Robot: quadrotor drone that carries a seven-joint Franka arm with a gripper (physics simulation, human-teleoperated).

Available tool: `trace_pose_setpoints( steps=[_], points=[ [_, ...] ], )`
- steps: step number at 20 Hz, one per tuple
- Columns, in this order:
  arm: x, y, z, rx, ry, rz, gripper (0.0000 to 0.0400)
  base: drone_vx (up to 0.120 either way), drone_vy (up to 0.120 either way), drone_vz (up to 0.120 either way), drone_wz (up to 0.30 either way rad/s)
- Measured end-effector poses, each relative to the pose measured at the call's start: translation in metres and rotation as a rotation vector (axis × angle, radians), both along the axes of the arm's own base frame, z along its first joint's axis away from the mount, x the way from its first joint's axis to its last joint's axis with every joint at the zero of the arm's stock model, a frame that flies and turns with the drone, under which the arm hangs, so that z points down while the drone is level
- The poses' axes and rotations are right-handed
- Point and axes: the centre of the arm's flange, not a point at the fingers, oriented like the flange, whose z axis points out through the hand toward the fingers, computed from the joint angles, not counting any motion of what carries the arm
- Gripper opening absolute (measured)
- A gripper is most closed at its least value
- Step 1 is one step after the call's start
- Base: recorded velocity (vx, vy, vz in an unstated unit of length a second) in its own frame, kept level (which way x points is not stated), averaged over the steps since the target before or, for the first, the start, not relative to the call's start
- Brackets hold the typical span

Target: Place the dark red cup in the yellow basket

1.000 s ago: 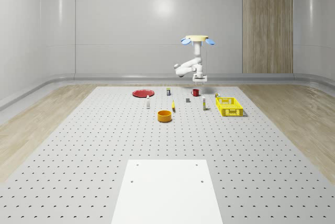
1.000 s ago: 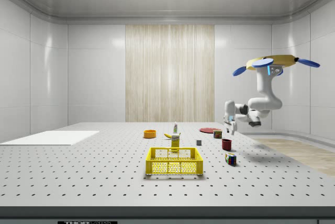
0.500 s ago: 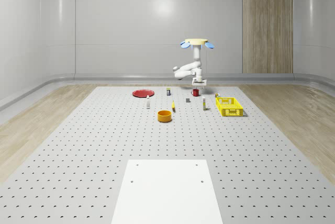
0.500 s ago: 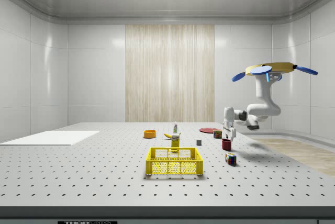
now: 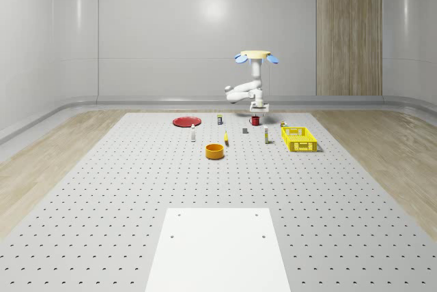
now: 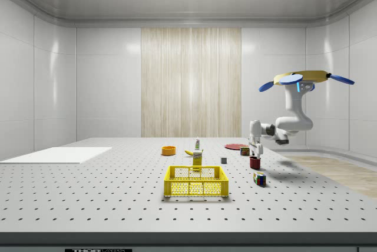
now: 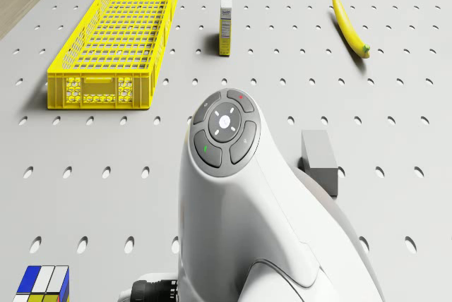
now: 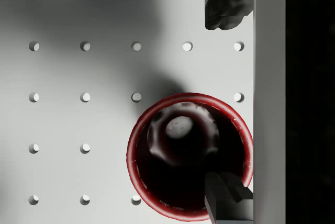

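Whole-scene view: the drone hovered above the far part of the perforated table, lower than a second before, and the gripper had come down until it hung right over the dark red cup. The yellow basket lay well apart, toward this view's right and nearer the camera.

Side view: the arm dropped from the drone, bent back at the elbow and reached toward this view's left, with the wrist turned straight down. The gripper had sunk from clearly above the cup to its rim; whether a finger already touched the rim was hard to judge here.

Drone view: the arm's white housing stood in front; beyond it were the basket, a small carton, a banana, a grey block and a colour cube.

Wrist view: the cup stood upright on the table, empty, mouth up. The fingers were spread apart and held nothing; one reached into the cup's mouth, the other sat outside it.

Meaning: the descent looked nearly done, so closing on the cup's wall seemed the next step; the carry to the basket was not yet begun.
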Motion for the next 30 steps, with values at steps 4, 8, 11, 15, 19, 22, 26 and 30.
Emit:
trace_pose_setpoints(
  steps=[4, 8, 11, 15, 19, 22, 26, 30],
  points=[
    [0.000, 0.000, 0.000, 0.000, 0.000, 0.000, 0.0400, 0.000, 0.000, -0.090, 0.000],
    [0.000, 0.000, 0.009, 0.000, 0.000, 0.000, 0.0400, 0.000, 0.000, 0.000, 0.000],
    [0.000, 0.000, 0.015, 0.000, 0.000, 0.000, 0.0400, 0.000, 0.000, 0.000, 0.000],
    [0.000, 0.000, 0.019, 0.000, 0.000, 0.000, 0.0400, 0.000, 0.000, 0.000, 0.000],
    [0.000, 0.000, 0.023, 0.000, 0.000, 0.000, 0.0334, 0.000, 0.000, 0.000, 0.000],
    [0.000, 0.000, 0.025, 0.000, 0.000, 0.000, 0.0211, 0.000, 0.000, 0.000, 0.000],
    [0.000, 0.000, 0.025, 0.000, 0.000, 0.001, 0.0141, 0.000, 0.000, 0.000, 0.000],
    [0.000, 0.000, 0.026, 0.000, 0.000, 0.001, 0.0115, 0.000, 0.000, 0.000, 0.000]
  ],
)
